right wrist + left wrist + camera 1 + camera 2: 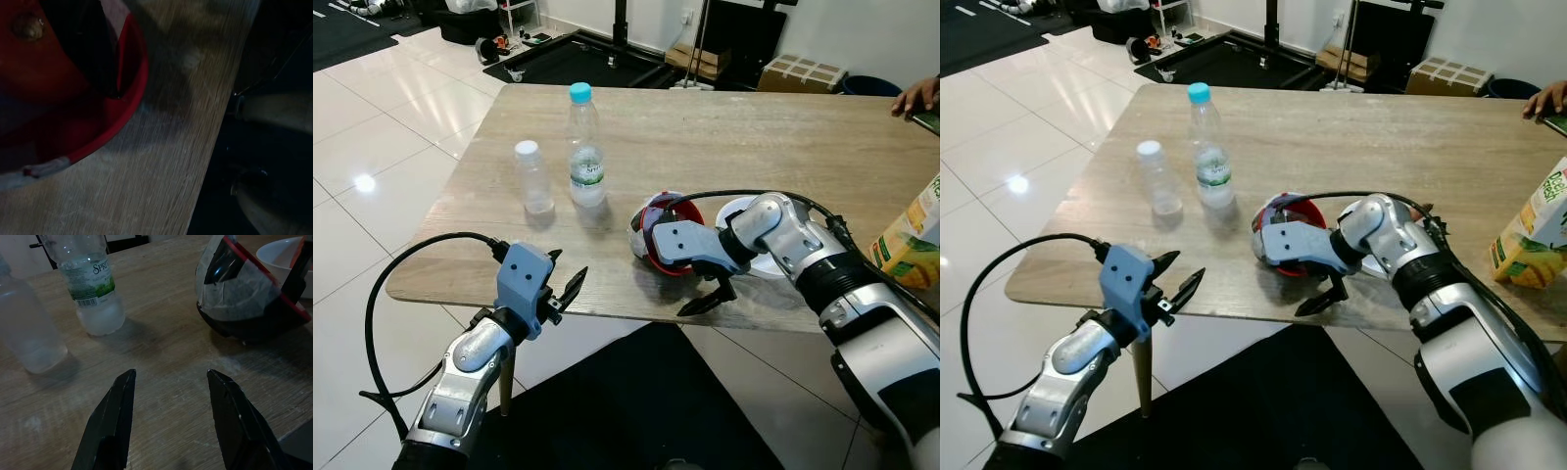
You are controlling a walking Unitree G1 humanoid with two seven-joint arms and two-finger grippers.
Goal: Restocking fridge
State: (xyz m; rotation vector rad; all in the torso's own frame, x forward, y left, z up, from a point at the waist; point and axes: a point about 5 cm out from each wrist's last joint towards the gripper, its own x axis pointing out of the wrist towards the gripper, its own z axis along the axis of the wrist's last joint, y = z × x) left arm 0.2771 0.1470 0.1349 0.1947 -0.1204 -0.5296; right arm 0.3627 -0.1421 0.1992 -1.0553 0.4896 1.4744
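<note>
Two clear bottles stand on the wooden table (754,137): a taller one with a blue cap (585,157) and a shorter one with a white cap (534,181). A red bowl (666,208) patched with pale tape lies tilted near the front edge. My right gripper (674,274) is open and straddles its rim, one finger (98,54) inside the bowl and the other below it, clear of the bowl. My left gripper (566,279) hovers open at the table's front edge, pointing at the bottles and bowl, its fingers (117,416) holding nothing.
A white bowl (736,211) sits behind my right wrist. A juice carton (911,240) stands at the right edge, and a person's hand (920,96) rests at the far right corner. A black mat (636,401) lies on the floor below the table, with boxes (803,70) beyond it.
</note>
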